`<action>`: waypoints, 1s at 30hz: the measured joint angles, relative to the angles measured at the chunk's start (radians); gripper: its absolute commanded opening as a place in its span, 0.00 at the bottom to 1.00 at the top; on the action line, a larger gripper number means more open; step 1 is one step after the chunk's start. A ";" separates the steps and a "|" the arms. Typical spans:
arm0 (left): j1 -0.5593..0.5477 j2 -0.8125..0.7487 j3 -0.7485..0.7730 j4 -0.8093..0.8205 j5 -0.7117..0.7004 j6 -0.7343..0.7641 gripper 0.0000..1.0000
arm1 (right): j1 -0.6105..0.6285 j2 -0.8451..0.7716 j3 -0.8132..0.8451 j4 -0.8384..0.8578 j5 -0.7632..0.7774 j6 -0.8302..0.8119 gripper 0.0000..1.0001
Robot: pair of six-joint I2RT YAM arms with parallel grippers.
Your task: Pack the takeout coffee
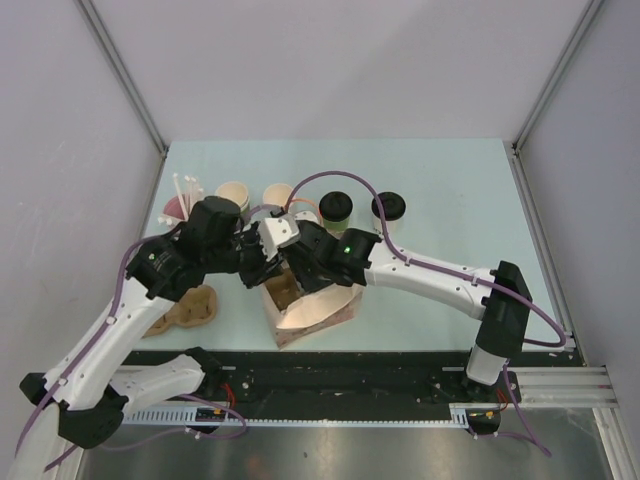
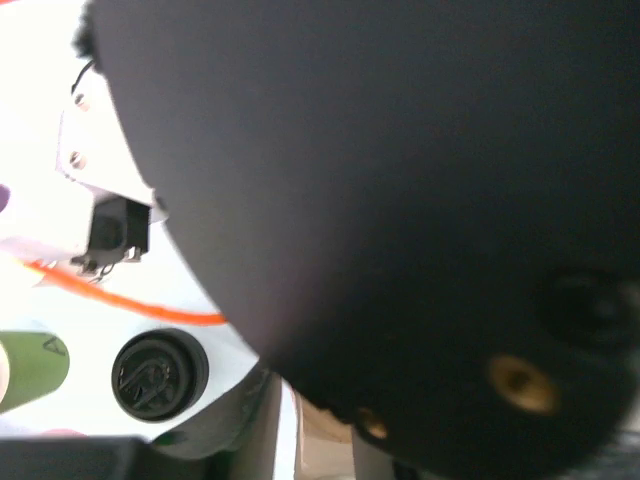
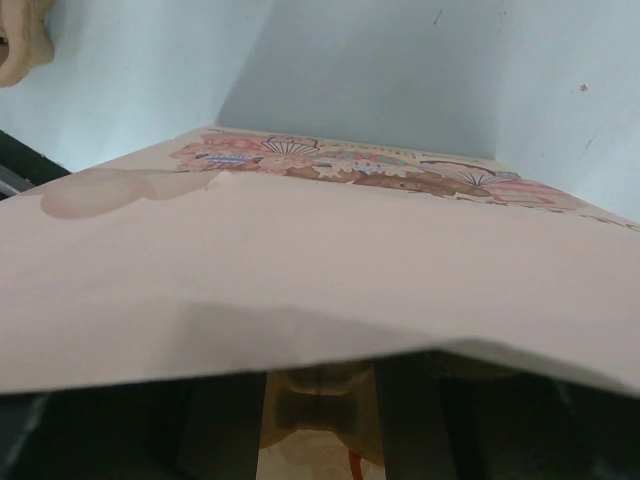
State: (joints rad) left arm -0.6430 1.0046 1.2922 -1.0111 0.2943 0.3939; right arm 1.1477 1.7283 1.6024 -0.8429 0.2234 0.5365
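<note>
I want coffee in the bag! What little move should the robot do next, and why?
Probably move the left tool from the paper bag toward the green-sided lidded cup: it and the other lidded cup stand outside the bag, whose mouth the right tool is at.

This is looking like a robotics lab test cell. Plain grey panels (image 1: 330,60) are walling in the pale bench (image 1: 450,180) on three sides, and metal posts (image 1: 125,80) are rising from its far corners. Two cabled white arms (image 1: 430,275) are standing along its near edge on a rail (image 1: 560,382), probably aluminium.
</note>
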 measured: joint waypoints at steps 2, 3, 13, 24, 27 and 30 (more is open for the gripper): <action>-0.001 -0.007 -0.020 0.010 0.042 0.020 0.16 | 0.002 0.000 -0.001 0.000 0.000 -0.011 0.20; -0.001 -0.011 -0.033 0.018 0.064 0.030 0.12 | 0.003 0.000 -0.002 -0.002 0.000 -0.015 0.20; 0.064 -0.029 -0.064 0.040 -0.014 -0.003 0.27 | 0.058 -0.046 -0.035 -0.004 0.019 -0.032 0.18; 0.068 0.006 -0.064 0.037 -0.085 -0.027 0.43 | 0.069 -0.089 -0.043 0.005 0.015 -0.032 0.17; 0.069 0.014 -0.064 0.027 -0.046 -0.028 0.27 | 0.065 -0.089 -0.040 -0.001 0.009 -0.026 0.15; 0.068 0.014 -0.066 0.018 -0.012 -0.027 0.01 | 0.058 -0.089 -0.017 -0.006 0.007 -0.015 0.15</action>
State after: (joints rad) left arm -0.5747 1.0183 1.2266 -0.9936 0.2821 0.3668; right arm 1.2053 1.6398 1.5856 -0.8490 0.2306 0.5217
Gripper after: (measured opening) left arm 0.203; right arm 0.447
